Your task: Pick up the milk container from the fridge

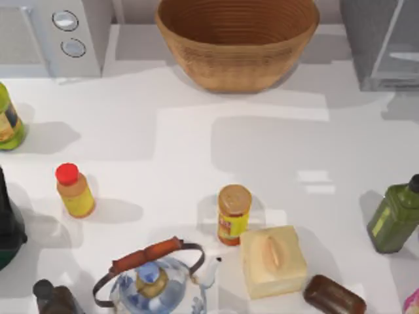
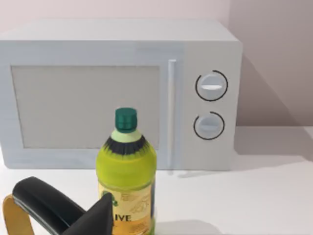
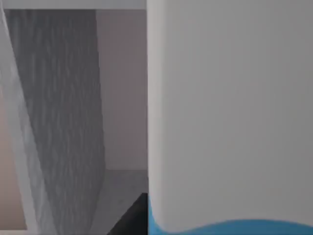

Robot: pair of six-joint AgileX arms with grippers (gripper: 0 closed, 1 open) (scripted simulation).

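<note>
Evidently the milk container (image 3: 230,117) stood inside the fridge (image 1: 383,42), at two o'clock on the surface, right against the right wrist camera. Whether the right gripper had closed was unclear; confirm a centred, firm hold before withdrawing.

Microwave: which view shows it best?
The left wrist view: the microwave appears whole from the front, with its door, handle and both knobs, behind a green-capped oil bottle. The top view catches just its knob corner at the table's back left. The right wrist view looks into the fridge instead.
</note>
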